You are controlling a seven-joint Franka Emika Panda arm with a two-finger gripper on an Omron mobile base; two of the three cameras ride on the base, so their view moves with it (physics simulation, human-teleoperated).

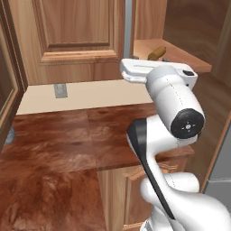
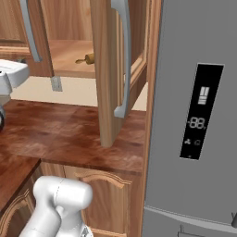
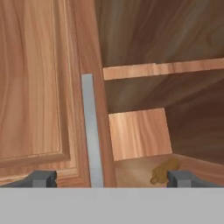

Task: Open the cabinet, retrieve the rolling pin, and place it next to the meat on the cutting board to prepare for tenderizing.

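The tool [image 3: 111, 178], jaws wide and empty, faces the open cabinet [image 3: 144, 70] (rolling pin [image 3: 164, 170] seemingly on its shelf).

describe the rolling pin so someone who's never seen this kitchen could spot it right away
Find the tall grey fridge, then the brown wall cabinet just left of it, whose right door stands open. On the cabinet's bottom shelf lies the rolling pin, a small tan wooden cylinder with a knobbed handle. Nothing else can be seen lying on that shelf.
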